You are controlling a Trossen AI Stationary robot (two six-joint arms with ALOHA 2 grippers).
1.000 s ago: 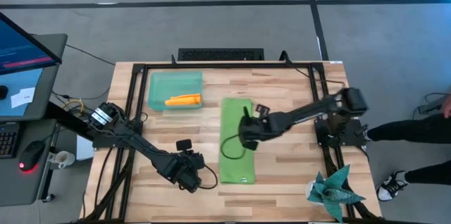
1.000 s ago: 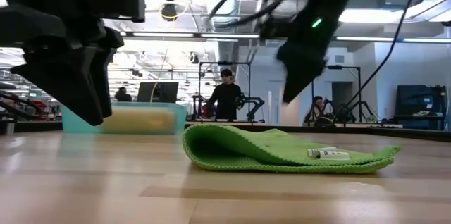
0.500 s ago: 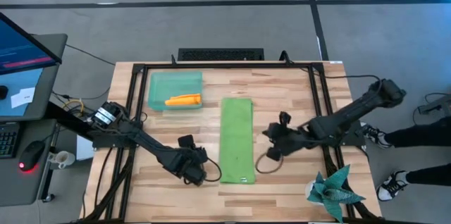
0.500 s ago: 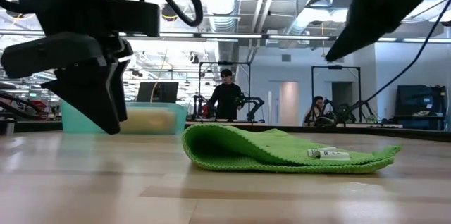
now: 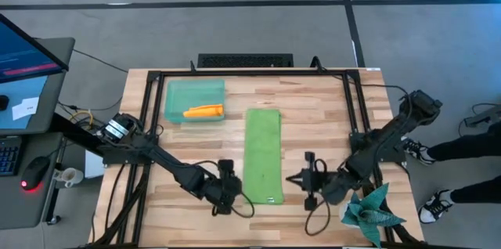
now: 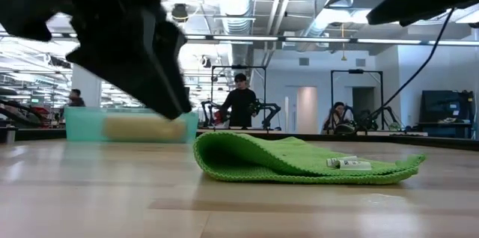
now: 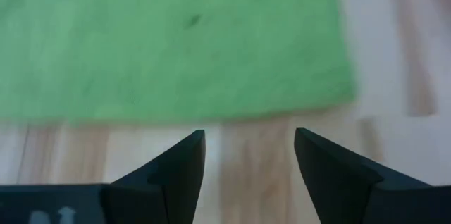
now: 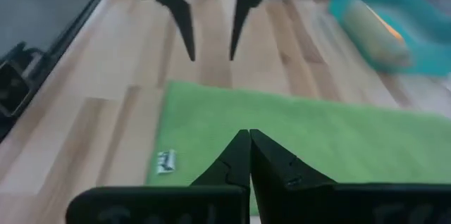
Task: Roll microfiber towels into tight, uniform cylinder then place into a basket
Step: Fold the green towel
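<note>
A lime green towel [image 5: 262, 155], folded into a long strip, lies flat on the table, with a white tag [image 6: 348, 164] near its near end. An orange towel roll [image 5: 203, 110] lies in the mint-green basket [image 5: 177, 92] at the far left. My left gripper [image 5: 235, 191] stands open at the strip's near left corner; in the left wrist view my left gripper [image 7: 248, 150] is just short of the green towel's edge [image 7: 169, 48]. My right gripper [image 8: 248, 143] is shut, off the strip's near right side, pointing at it. My right gripper [image 5: 293, 179] is clear of the cloth.
A dark teal spiky cloth [image 5: 373, 210] lies at the near right corner, just on the near side of my right arm. Black frame rails [image 5: 149, 124] run along the table's left, right and far sides. Bare wood lies between basket and strip. People stand in the room beyond.
My right gripper has left the middle of the green strip and swung toward the table's near right, turning until it points back at the strip. My left gripper has shifted right, toward the strip's near left corner. The green towel has stayed where it was.
</note>
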